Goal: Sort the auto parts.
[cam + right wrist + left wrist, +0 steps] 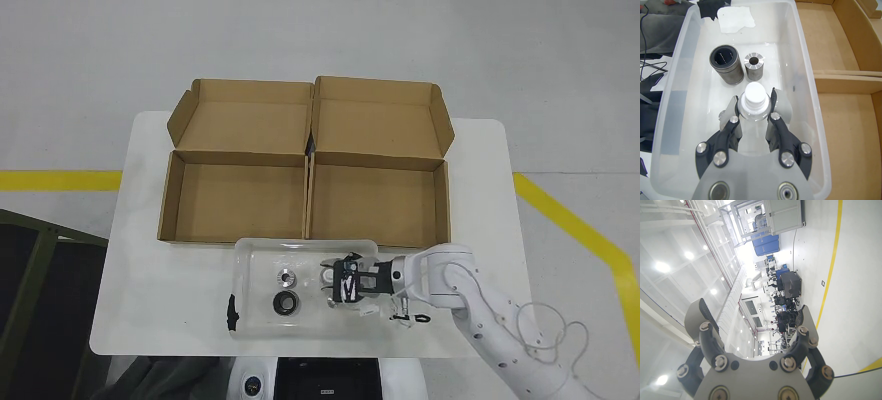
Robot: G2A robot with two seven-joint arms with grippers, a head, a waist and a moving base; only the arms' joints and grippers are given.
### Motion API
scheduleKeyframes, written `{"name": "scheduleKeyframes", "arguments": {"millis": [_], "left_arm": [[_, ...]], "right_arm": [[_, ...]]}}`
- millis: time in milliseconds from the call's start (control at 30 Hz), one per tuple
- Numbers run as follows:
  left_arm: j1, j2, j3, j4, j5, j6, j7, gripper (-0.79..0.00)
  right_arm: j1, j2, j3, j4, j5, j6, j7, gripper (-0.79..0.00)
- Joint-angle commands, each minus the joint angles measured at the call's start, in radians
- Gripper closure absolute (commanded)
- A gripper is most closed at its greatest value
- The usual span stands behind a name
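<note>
Looking down on a white surface [150, 290], set on a grey floor [560, 60] marked with a yellow line [60, 180]. On its far half, a first cardboard box [235, 205] and a second cardboard box [375, 205] lie side by side, touching, lids folded back. Just in front of them sits a clear plastic bin [250, 255].

The right claw [754, 96] reaches into the bin and pinches a small clear bottle [755, 92] with a white cap, one finger on each side. Near the bottle, on the bin's floor, a dark linear bearing [726, 63] and a smaller steel bushing [754, 66] stand upright just beside each other.

The left claw [753, 304] is spread wide with nothing between its fingers. It points into a bright hall with rows of ceiling lights [662, 266], blue machines [765, 244] and a curved yellow floor stripe [831, 262].
</note>
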State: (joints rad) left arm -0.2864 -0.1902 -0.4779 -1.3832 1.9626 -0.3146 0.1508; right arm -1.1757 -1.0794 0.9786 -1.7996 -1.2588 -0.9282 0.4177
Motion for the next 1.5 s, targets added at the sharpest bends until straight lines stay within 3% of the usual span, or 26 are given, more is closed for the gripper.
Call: {"name": "scheduleKeyframes", "arguments": {"millis": [0, 400, 633, 1033, 1467], "left_arm": [[0.0, 0.0, 0.0, 0.0, 0.0, 0.0, 0.0, -0.785], [0.0, 0.0, 0.0, 0.0, 0.0, 0.0, 0.0, -0.785], [0.0, 0.0, 0.0, 0.0, 0.0, 0.0, 0.0, -0.785], [0.0, 0.0, 0.0, 0.0, 0.0, 0.0, 0.0, -0.785], [0.0, 0.0, 0.0, 0.0, 0.0, 0.0, 0.0, -0.785]], "right_arm": [[0.002, 0.002, 0.006, -0.007, 0.009, -0.008, -0.004, 0.0], [0.021, 0.006, 0.032, -0.083, 0.106, -0.046, -0.104, 0.0], [0.047, 0.003, 0.055, -0.099, 0.151, -0.018, -0.19, 0.0], [0.053, -0.003, 0.084, -0.018, 0.298, 0.012, -0.328, 0.0], [0.059, -0.008, 0.113, 0.107, 0.4, 0.061, -0.375, 0.0]]}}
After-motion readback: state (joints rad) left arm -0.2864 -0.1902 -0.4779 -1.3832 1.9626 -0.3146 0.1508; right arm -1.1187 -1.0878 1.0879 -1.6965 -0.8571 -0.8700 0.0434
